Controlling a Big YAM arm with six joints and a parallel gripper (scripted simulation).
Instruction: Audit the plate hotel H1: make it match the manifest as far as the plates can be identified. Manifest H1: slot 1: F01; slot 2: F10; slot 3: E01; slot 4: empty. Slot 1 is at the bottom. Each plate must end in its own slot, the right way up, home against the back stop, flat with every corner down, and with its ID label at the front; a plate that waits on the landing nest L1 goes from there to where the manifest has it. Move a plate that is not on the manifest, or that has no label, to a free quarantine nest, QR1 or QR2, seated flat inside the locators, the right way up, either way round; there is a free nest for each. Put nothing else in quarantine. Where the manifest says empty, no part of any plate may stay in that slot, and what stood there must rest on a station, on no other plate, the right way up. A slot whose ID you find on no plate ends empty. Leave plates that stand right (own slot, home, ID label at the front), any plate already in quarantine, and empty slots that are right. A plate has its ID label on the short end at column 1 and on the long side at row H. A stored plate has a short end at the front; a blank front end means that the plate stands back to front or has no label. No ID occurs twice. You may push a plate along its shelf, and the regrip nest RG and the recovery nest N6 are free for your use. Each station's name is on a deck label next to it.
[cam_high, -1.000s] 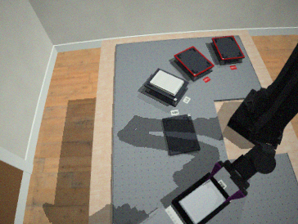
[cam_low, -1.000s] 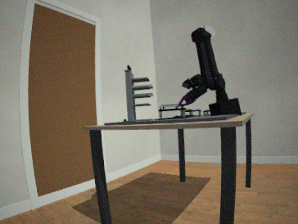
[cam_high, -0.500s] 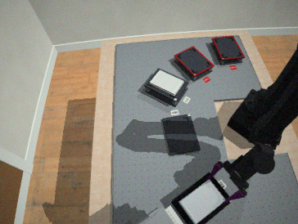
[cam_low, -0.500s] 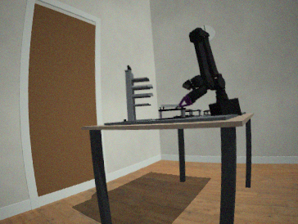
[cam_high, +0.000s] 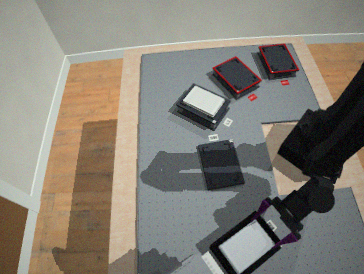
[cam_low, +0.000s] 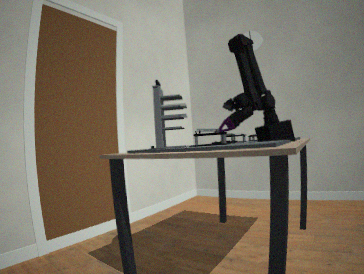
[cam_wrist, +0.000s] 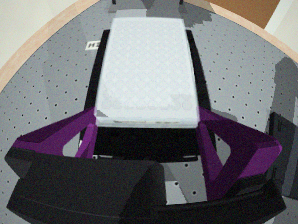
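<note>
A pale plate is level between the purple fingers of my gripper. The gripper is shut on its long sides near the near short end. The plate is over a black nest, seemingly a little above it. Faint marks show on the plate's near end but cannot be read. The hotel H1 stands beyond the nest with its shelves one above another. I cannot tell which slots hold plates. Its deck label reads H1. Another white plate rests on a black nest; its ID cannot be read.
Two red-rimmed nests at the back hold no plate. A low black nest also looks empty. Small white deck labels lie between the black nests. The arm's links extend to the right above the table.
</note>
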